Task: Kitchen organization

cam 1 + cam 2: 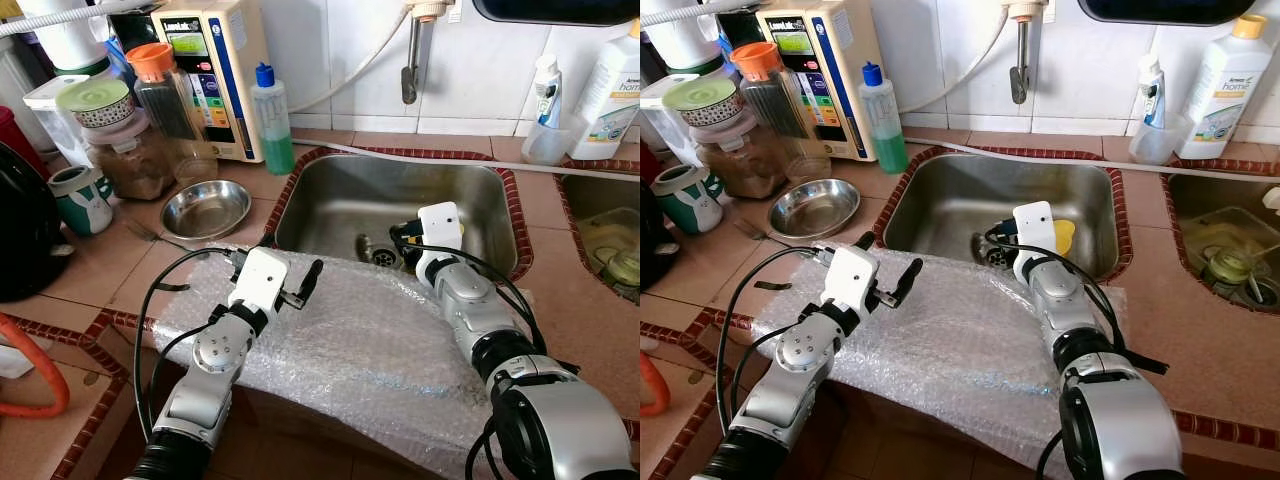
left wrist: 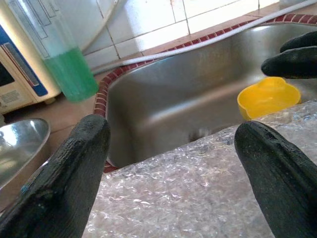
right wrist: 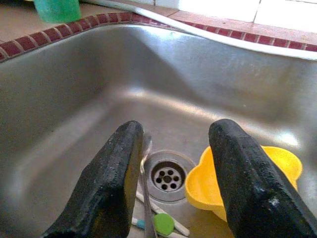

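Right gripper [image 3: 173, 173] reaching into the steel sink [image 1: 340, 200] over the drain, jaws apart, yellow dish [image 3: 237, 178] and what looks like a spoon [image 3: 146, 198] lying below, left gripper [image 1: 268, 266] hovering jaws apart over bubble wrap [image 1: 370, 350] at the counter's front edge.

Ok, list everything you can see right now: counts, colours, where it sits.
sinks: 2, steel, centre and right of the tiled counter
yellow dish: 1, in the sink by the drain
utensils: a few, at the drain, partly hidden
bubble wrap: 1 sheet, clear, over the counter's front edge
steel bowl: 1, left of the sink
green bottle: 1, blue cap, at the wall
jars: several, far left
white bottles: 2, far right
left gripper: fingers open, over the wrap
right gripper: fingers open, in the sink
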Robot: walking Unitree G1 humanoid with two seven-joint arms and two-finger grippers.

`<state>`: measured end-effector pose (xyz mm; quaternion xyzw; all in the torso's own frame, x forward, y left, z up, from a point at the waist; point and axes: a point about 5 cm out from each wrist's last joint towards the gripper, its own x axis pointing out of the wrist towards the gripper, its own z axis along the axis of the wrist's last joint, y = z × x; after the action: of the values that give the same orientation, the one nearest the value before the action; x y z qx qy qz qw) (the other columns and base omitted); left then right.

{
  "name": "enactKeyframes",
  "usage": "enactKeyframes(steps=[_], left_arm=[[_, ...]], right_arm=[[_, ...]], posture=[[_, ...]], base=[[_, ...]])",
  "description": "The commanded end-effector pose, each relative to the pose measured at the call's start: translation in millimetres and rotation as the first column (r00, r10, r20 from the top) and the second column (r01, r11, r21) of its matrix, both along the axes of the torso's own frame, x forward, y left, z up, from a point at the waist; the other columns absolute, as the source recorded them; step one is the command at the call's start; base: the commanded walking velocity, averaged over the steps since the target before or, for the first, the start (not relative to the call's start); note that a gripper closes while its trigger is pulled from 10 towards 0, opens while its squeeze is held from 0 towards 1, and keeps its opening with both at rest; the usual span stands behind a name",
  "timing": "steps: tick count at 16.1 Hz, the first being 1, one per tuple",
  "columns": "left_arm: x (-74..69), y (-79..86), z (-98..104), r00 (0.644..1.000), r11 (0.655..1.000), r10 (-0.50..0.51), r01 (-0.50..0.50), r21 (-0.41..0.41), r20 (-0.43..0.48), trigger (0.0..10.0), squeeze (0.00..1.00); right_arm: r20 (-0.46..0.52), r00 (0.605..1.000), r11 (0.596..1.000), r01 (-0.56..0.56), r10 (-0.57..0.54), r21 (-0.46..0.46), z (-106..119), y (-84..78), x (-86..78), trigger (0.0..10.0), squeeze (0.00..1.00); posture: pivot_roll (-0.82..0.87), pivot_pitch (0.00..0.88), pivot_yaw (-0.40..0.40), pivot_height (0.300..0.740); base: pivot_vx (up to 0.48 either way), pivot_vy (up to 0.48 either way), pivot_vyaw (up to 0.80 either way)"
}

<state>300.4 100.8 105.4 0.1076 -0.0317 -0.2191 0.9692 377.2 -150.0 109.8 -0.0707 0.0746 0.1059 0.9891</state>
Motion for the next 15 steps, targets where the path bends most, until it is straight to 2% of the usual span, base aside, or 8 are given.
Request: enactKeyframes(steps=[1,4,8,9,12,13,14,15], left_arm=[[0.5,1.3,2,1.000,1.000,-0.010,0.010,0.004,-0.007,10.0,1.00],[0.6,0.7,2,1.000,1.000,-0.020,0.020,0.003,-0.012,10.0,1.00],[14.8,21.1,14,0.995,0.995,0.094,-0.094,0.019,0.025,10.0,1.00],[25.8,37.8,20,0.983,0.983,0.184,-0.184,0.013,0.028,10.0,1.00],[36.2,56.5,23,0.960,0.960,0.281,-0.281,0.008,0.015,10.0,1.00],[43.6,72.5,24,0.924,0.924,0.383,-0.383,0.005,-0.015,10.0,1.00],[47.1,82.2,23,0.891,0.892,0.451,-0.452,-0.010,-0.050,10.0,0.96],[48.0,84.9,22,0.881,0.882,0.469,-0.470,-0.016,-0.062,10.0,0.96]], right_arm=[[0.012,1.000,0.999,-0.028,0.028,0.020,2,7.7,0.1,10.0,1.00],[0.022,0.998,0.996,-0.067,0.066,0.062,4,14.2,0.2,10.0,1.00],[0.086,0.993,0.986,-0.097,0.086,0.137,13,25.2,0.4,10.0,1.00],[0.141,0.984,0.975,-0.131,0.106,0.182,19,34.3,-2.5,10.0,1.00],[0.210,0.968,0.955,-0.188,0.140,0.230,26,47.7,-9.7,10.0,1.00],[0.265,0.948,0.932,-0.246,0.175,0.265,34,58.2,-18.2,10.0,1.00],[0.290,0.936,0.923,-0.278,0.198,0.267,39,61.8,-23.1,10.0,1.00],[0.295,0.933,0.920,-0.287,0.206,0.266,40,62.8,-24.7,10.0,1.00]], posture=[[0.06,0.000,0.134,0.740],[0.06,0.000,0.134,0.740],[0.07,0.000,0.128,0.740],[0.07,0.000,0.126,0.740],[0.06,0.000,0.131,0.740],[0.05,0.000,0.133,0.740],[0.05,0.000,0.133,0.740],[0.05,0.001,0.133,0.740]], base=[[0.000,0.000,0.00],[0.000,0.000,0.00],[0.000,0.000,0.00],[0.000,0.000,0.00],[0.000,0.000,0.00],[0.000,0.000,0.00],[0.000,0.000,0.00],[0.000,0.000,0.00]])
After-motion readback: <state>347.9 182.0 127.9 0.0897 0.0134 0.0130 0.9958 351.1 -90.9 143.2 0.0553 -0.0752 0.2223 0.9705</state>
